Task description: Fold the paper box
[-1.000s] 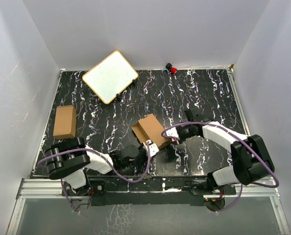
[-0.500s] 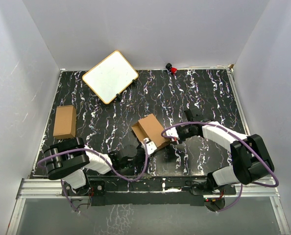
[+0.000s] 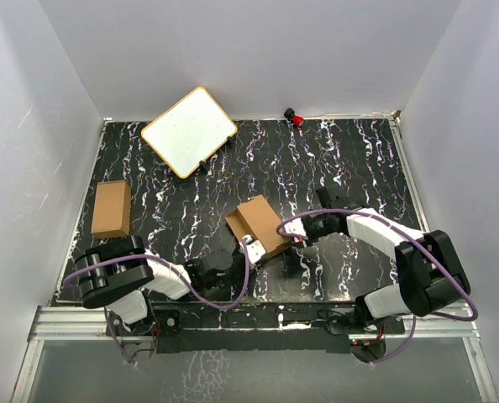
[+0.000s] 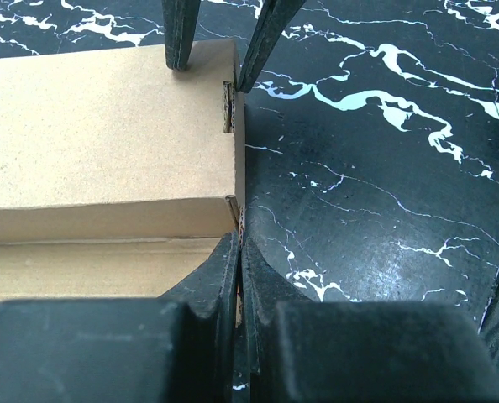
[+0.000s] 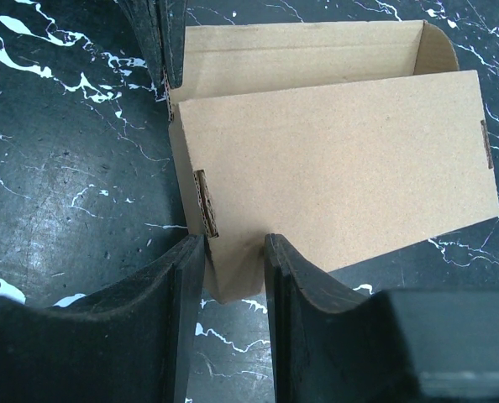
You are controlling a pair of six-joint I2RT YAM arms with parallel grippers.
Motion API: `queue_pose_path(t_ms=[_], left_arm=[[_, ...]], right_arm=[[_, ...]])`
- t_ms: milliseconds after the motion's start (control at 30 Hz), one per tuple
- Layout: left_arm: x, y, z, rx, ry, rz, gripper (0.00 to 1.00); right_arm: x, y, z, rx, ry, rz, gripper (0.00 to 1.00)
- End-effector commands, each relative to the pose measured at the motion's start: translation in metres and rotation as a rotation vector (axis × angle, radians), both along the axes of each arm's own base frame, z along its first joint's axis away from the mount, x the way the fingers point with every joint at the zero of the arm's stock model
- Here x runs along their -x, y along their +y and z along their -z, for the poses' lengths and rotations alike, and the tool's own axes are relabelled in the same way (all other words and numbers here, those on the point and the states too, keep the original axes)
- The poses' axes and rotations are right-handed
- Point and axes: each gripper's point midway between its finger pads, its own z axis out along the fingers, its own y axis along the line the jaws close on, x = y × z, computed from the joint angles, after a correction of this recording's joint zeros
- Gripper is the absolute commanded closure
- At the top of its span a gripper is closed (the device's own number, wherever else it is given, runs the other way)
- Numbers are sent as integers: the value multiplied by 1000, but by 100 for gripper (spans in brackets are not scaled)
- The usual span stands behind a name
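**Top external.** The paper box [image 3: 262,223] lay on the marbled table [image 3: 350,159], wedged between the two grippers. The left gripper [image 3: 251,248] and right gripper [image 3: 293,235] sat at opposite corners of the same short end. A second brown carton [image 3: 112,208], a white board [image 3: 189,131] and a small red object [image 3: 296,118] lay well apart from both hands.

**Left wrist.** The left gripper [image 4: 239,248] was clamped nearly flat on the thin end wall of the box. The card edge was pinched between the pads. The lid panel stretched away to the left of the fingers. At the far corner of that end the right gripper's fingers [image 4: 181,34] straddled the edge, one on the lid and one outside the end.

**Right wrist.** The right gripper [image 5: 234,252] was part closed. The box's end corner sat between the pads and touched both, so it appeared to be gripping. The carton ran off to the right of the fingers. An open trough showed beyond the lid, so the lid was not yet tucked in. The left gripper's fingers [image 5: 167,34] showed at the far corner.

**Judgement.** The step looked like squaring and closing this end. It would go best with one hand anchoring the wall while the other eased the panel over. Light pressure should keep the corner from creasing, and the two pinches should stay in line so the box does not twist.
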Motion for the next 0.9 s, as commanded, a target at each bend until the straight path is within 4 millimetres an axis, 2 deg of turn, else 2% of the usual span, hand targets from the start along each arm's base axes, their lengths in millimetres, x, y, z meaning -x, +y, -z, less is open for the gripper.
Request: queue_pose_path(t_ms=[0,867], left_arm=[[0,0,-12,59,0,-11,100],[0,3,-6,85,27,-22,100]], right_arm=[[-3,-1,4,10,-24,-9,62],[-2,-1,6,12,-20,-14,62]])
